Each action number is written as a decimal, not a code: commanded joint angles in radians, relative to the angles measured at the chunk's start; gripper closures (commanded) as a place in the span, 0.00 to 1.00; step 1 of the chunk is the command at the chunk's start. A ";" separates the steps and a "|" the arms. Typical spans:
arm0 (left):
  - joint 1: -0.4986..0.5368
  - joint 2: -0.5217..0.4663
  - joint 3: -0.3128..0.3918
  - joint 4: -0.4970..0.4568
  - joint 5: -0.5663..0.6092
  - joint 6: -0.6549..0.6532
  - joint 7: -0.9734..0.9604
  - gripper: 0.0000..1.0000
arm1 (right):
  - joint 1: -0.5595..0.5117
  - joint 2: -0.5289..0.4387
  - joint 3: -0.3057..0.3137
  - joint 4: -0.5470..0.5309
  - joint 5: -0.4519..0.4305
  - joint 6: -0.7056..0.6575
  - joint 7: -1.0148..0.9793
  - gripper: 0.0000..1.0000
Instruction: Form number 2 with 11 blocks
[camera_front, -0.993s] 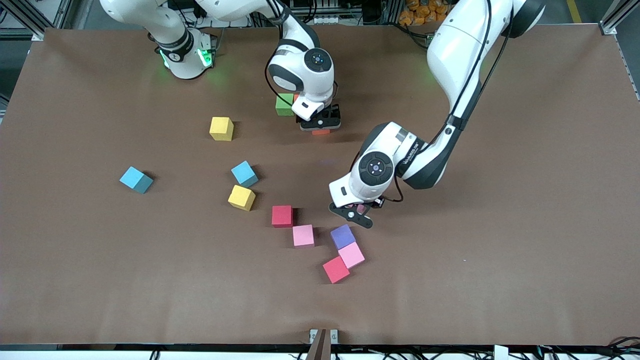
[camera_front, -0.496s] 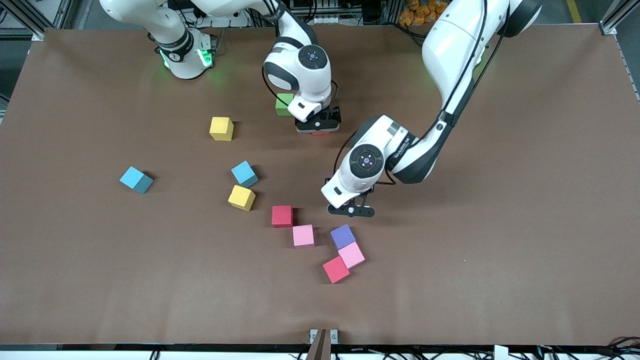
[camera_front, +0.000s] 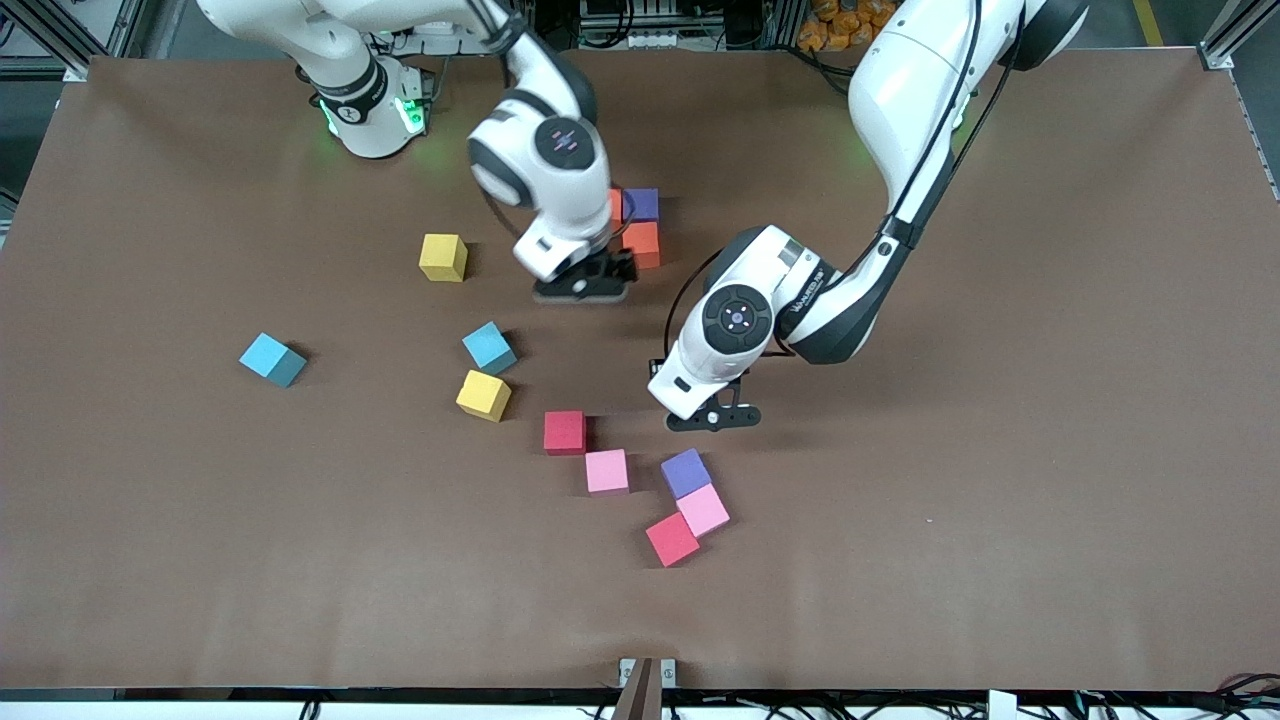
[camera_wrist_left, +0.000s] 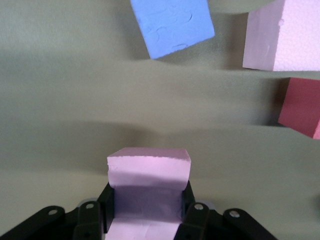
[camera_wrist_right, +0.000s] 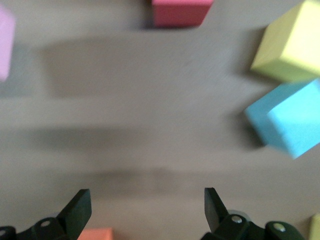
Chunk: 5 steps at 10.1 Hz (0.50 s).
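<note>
My left gripper (camera_front: 712, 415) is shut on a pink block (camera_wrist_left: 148, 172) and hangs low over the table beside a loose purple block (camera_front: 686, 473). My right gripper (camera_front: 583, 286) is open and holds nothing; it is over bare table beside an orange block (camera_front: 642, 244). That orange block touches a purple block (camera_front: 641, 204), with another orange one (camera_front: 615, 206) half hidden by the right arm. No number 2 shape shows. Loose blocks lie nearer the camera: red (camera_front: 565, 432), pink (camera_front: 606, 471), pink (camera_front: 704, 510), red (camera_front: 671, 539).
More blocks lie toward the right arm's end: yellow (camera_front: 443, 257), light blue (camera_front: 489, 347), yellow (camera_front: 484, 395) and light blue (camera_front: 272, 359). The brown table (camera_front: 1000, 450) is bare toward the left arm's end.
My right gripper has left the orange block and swung away toward the right arm's end, uncovering the purple and orange blocks and covering the green one. My left gripper has turned and barely shifted.
</note>
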 joint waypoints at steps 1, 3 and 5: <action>-0.012 -0.023 -0.025 -0.020 -0.020 -0.015 -0.157 0.99 | -0.115 -0.017 0.023 -0.026 -0.017 -0.022 -0.194 0.00; -0.037 -0.023 -0.044 -0.034 -0.008 -0.015 -0.219 0.98 | -0.174 -0.019 0.023 -0.025 -0.017 -0.046 -0.353 0.00; -0.075 -0.035 -0.044 -0.081 0.007 0.002 -0.239 1.00 | -0.215 -0.014 0.020 -0.026 -0.017 -0.042 -0.516 0.00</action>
